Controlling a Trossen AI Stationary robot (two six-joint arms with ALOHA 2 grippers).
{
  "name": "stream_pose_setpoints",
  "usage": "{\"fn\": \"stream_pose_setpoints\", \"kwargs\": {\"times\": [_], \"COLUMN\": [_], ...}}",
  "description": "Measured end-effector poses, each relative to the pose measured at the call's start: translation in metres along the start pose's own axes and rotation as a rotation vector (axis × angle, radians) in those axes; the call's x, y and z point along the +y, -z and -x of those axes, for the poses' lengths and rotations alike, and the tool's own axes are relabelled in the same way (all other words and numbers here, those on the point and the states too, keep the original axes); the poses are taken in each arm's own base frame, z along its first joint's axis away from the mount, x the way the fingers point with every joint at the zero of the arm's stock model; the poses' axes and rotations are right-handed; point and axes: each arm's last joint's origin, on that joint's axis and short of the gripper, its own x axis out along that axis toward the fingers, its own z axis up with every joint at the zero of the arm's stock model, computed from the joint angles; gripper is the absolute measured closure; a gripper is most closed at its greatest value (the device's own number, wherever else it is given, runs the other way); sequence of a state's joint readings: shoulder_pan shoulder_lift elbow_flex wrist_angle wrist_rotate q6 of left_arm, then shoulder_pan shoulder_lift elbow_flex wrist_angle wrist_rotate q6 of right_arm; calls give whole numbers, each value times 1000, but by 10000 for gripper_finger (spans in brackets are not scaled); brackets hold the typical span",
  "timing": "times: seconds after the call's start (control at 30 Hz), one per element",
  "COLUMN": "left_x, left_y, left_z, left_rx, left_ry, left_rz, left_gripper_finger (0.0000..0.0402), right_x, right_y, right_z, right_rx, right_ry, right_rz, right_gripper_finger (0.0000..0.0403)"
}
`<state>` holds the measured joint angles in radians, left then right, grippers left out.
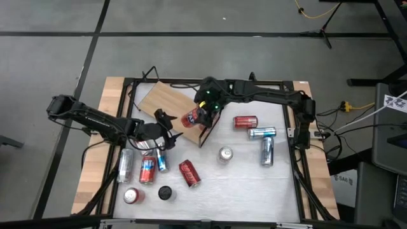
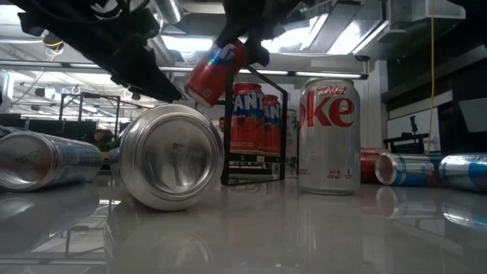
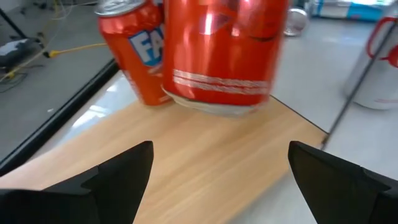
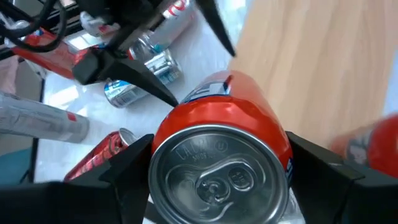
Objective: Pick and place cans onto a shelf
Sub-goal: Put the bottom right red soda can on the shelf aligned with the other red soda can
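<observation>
The right end effector (image 1: 202, 114) is closed around the sides of a red can (image 4: 219, 155), its fingers on either flank of the body, and carries it tilted in the air above the near edge of the shelf (image 1: 166, 102). The low view shows this can clear of every surface, so it is not yet set down. Just beside it, on the wooden board, an orange Fanta can (image 3: 134, 50) stands upright; a second red shape seems to stand behind it, though that is hard to confirm.

The left end effector (image 1: 166, 127) waits with its fingers spread wide and empty, just beside the shelf's near edge and pointing at the carried can.

Most of the work appears to remain. Off the shelf, on the desk (image 1: 254, 184), a cluster of cans (image 1: 147, 168) lies near the left end effector, another group lies well apart on the far side of the shelf's black frame, and a silver can (image 1: 226, 154) stands between them. A small black disc (image 1: 165, 192) sits near the cluster.
</observation>
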<state>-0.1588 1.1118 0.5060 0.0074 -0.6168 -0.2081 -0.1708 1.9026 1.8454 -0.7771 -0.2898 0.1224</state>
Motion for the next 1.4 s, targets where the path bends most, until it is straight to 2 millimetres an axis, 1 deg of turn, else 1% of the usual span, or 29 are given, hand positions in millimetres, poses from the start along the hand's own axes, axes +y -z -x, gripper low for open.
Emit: {"fn": "stream_pose_setpoints", "kwargs": {"times": [0.1,0.33,0.63,0.8,0.87,1.03,1.23,1.4], "left_x": [2,5,6,6,6,7,9,10], "left_y": [0,-1,2,3,3,7,12,13], "left_z": [-1,-3,-3,-3,-3,-3,-2,-2], "left_rx": [2,6,27,36,41,71,117,121], "left_ry": [-13,-23,-29,-31,-32,-38,-63,-86], "left_rz": [6,13,20,14,10,-7,-16,-24], "left_gripper_finger": [35,35,35,35,35,35,35,35], "right_x": [4,7,29,33,32,26,22,20], "right_y": [-2,-1,3,4,5,10,14,15], "right_z": [-1,-2,-8,-12,-15,-33,-48,-55], "right_rx": [-19,-14,-7,-3,3,44,76,86], "right_ry": [-16,-12,40,58,82,93,98,100], "right_rz": [19,24,113,123,122,114,108,106], "right_gripper_finger": [104,104,104,104,104,104,104,104]}}
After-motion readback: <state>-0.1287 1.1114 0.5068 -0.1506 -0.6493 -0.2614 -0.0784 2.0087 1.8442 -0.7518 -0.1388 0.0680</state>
